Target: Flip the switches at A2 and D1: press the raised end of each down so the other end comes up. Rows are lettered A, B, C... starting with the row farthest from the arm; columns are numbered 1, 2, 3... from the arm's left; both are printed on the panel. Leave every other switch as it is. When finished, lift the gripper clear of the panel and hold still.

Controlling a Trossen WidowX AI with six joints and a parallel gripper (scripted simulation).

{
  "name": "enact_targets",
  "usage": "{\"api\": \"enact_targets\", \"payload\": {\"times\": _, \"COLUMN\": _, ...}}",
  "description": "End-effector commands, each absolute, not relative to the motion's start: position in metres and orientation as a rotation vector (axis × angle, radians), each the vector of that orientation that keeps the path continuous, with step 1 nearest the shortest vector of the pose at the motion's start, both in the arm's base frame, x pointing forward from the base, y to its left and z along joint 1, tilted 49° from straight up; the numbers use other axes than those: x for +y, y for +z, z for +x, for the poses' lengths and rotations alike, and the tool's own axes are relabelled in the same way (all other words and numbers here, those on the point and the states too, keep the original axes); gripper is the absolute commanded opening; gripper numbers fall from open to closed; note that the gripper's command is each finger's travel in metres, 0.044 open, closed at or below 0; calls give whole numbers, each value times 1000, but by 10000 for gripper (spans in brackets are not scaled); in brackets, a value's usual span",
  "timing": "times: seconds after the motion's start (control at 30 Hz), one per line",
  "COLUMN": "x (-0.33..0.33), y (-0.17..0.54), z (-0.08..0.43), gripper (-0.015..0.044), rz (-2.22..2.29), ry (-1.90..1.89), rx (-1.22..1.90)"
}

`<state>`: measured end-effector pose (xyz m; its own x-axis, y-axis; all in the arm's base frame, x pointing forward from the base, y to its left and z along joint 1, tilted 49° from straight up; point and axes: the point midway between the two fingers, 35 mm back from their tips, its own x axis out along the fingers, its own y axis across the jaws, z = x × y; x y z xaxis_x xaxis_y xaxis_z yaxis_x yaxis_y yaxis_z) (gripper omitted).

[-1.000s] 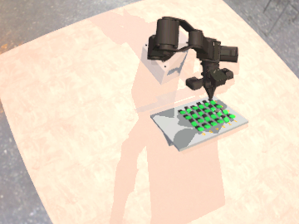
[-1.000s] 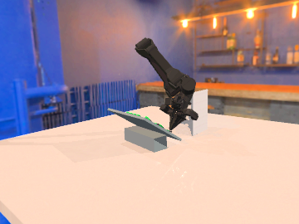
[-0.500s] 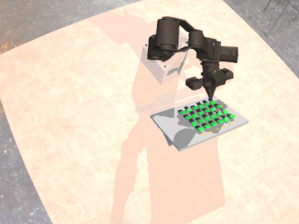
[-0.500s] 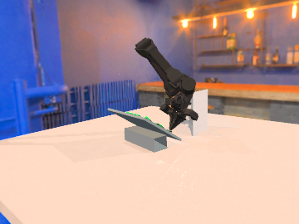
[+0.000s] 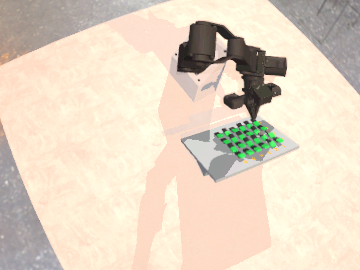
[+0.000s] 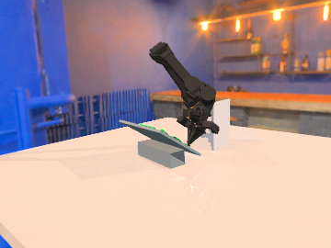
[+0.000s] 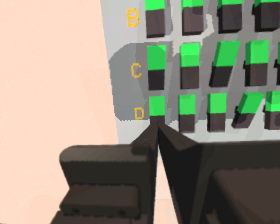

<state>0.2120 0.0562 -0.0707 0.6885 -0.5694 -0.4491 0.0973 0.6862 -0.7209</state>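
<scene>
Switch panel point(image 5: 212, 157): a grey slab tilted on a grey block point(image 6: 161, 152), resting on the pale table point(image 5: 100, 147); it carries rows of rocker switches, each half green, half black. The gripper point(image 7: 157, 129) is fully closed with nothing between its fingers; the two tips meet in a single point.

Wrist view: orange row letters B point(image 7: 132, 18), C point(image 7: 136, 71) and D point(image 7: 139, 113) are printed along the panel's left margin; row A and the column numbers fall outside this frame. The closed tips sit at the near, black end of the D1 switch point(image 7: 157, 108), the leftmost in row D; contact cannot be judged.

Top view: the whole grid shows, with small orange marks along one edge, too small to read. A2 cannot be singled out here.

Exterior view: this view shows the panel's slope and the white post point(image 6: 221, 123) behind the arm point(image 6: 179, 73).
</scene>
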Motion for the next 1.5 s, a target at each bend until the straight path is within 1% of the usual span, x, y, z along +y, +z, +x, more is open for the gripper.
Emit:
{"api": "enact_targets", "payload": {"times": 0.0, "x": 55, "y": -71, "z": 212, "gripper": 0, "rz": -733, "ry": -412, "rx": 720}}
{"api": "enact_targets", "payload": {"times": 0.9, "x": 55, "y": -72, "z": 214, "gripper": 0, "rz": -724, "ry": -410, "rx": 723}}
{"api": "enact_targets", "payload": {"times": 1.2, "x": 92, "y": -44, "z": 172, "gripper": 0, "rz": -725, "ry": -418, "rx": 750}}
{"api": "enact_targets", "payload": {"times": 1.47, "x": 93, "y": -43, "z": 171, "gripper": 0, "rz": -726, "ry": -420, "rx": 749}}
